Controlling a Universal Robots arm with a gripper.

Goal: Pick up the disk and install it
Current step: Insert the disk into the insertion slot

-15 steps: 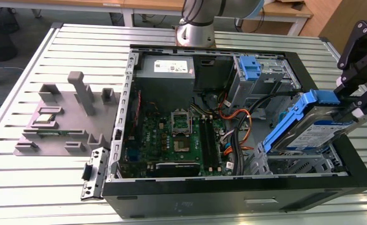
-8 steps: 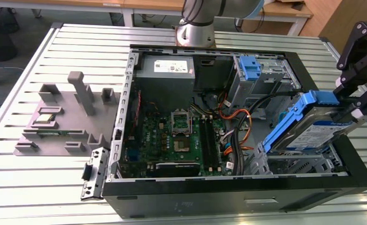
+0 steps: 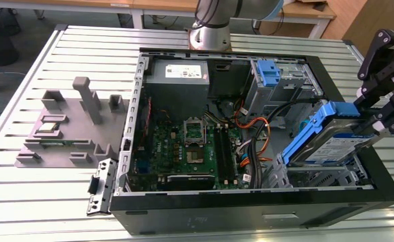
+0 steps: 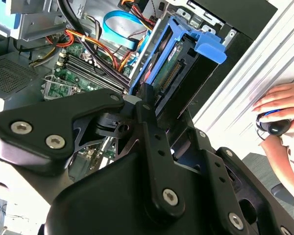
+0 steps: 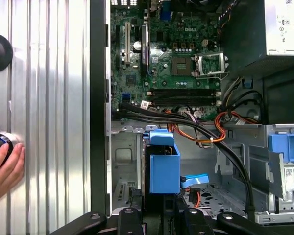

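Note:
The disk [image 3: 331,143], a silver drive with blue plastic side rails, hangs tilted over the metal drive cage [image 3: 318,177] at the open computer case's near corner, on the exterior view's right. Its lower end dips toward the cage. My gripper [image 3: 377,126] is shut on the disk's raised end, with the black linkage rising above it. In the second wrist view my gripper [image 4: 157,110] clamps the disk [image 4: 179,63], whose blue rail and connector edge show. The first wrist view looks down past my gripper [image 5: 159,213] along the disk's blue rail [image 5: 164,166] into the cage [image 5: 125,159].
Inside the case [image 3: 251,212] lie the green motherboard [image 3: 190,146], a grey power-supply box [image 3: 178,75], orange and black cables [image 3: 264,128] and another blue-railed bay [image 3: 267,73]. A grey fixture [image 3: 69,126] stands on the slatted table. A person's hand [image 4: 284,105] [image 5: 5,169] rests beside the case.

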